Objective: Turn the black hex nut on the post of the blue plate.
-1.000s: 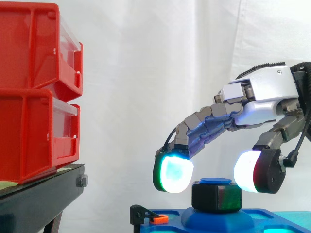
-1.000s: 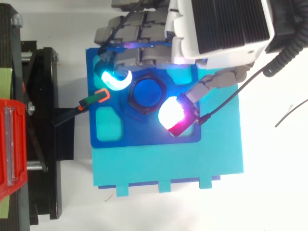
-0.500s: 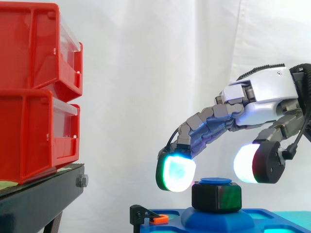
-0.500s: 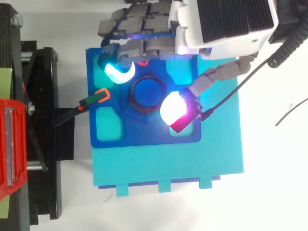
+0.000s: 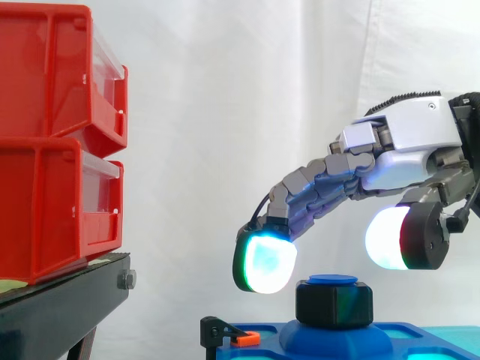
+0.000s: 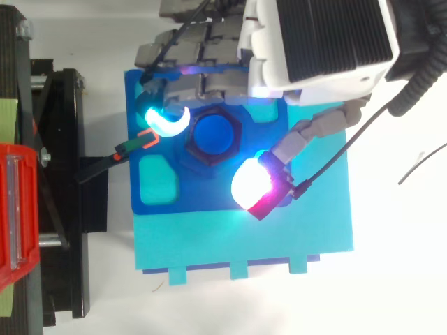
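One robot hand (image 5: 409, 139) hovers, fingers (image 5: 315, 191) spread apart, over the black hex nut (image 5: 334, 304) on the post (image 6: 215, 135) of the blue plate (image 6: 209, 200); closing off-centre (we judge) could let pads (image 5: 264, 262) slip off corners.

We see the hand (image 6: 314, 49) above the blue plate (image 6: 209, 199) | fingers extended, cyan fingertip (image 6: 167, 121) just left of the black hex nut (image 6: 193, 155) | white-magenta thumb pad (image 6: 253, 187) lower right of the nut, apart | orange clip (image 6: 147, 138) beside the cyan tip

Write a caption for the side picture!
Open robot hand hovers over the black hex nut on the blue plate, fingertips glowing.
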Motion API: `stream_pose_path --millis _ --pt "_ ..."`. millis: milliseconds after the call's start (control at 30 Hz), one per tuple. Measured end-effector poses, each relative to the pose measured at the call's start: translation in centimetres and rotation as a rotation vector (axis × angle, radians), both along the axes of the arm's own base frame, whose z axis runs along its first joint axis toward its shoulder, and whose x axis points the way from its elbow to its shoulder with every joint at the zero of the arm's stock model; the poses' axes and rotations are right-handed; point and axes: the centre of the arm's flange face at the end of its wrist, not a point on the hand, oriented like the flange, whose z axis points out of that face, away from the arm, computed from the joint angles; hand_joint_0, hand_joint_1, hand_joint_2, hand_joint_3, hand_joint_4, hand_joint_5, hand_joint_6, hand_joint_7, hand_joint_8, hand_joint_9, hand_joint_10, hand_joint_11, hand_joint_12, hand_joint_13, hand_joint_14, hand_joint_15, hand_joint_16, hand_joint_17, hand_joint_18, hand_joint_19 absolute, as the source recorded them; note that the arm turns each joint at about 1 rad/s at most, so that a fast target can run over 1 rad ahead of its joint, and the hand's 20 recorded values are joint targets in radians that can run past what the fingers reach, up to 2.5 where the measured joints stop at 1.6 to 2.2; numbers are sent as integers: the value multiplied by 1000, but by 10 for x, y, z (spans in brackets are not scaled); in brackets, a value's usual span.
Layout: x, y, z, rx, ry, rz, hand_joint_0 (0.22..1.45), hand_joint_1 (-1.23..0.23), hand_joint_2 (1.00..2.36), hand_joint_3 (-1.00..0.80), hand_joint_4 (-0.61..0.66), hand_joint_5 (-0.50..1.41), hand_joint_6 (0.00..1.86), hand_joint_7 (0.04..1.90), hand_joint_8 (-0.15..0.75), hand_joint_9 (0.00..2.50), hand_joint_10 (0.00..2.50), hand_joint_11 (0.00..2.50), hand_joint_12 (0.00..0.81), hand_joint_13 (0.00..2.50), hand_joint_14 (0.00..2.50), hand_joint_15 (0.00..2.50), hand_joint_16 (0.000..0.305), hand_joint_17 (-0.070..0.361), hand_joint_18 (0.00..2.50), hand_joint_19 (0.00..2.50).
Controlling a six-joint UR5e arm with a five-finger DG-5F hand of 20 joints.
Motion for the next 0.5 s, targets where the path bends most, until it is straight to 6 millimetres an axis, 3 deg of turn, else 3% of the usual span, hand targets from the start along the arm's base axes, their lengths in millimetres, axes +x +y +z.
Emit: stream_pose_path --millis 100,267,500 --pt "2 4 1 -1 -6 0 381 -462 1000 -500 300 -200 502 849 306 349 0 0 414 361 2 75 58 131 330 243" --pt "2 8 0 -2 0 -6 416 -619 1000 -500 280 -202 502 849 287 342 0 0 393 351 1 70 54 121 312 251" --pt "0 9 -7 -4 11 -9 438 -622 1000 -500 273 -204 502 853 276 337 0 0 382 347 2 72 52 116 306 258"
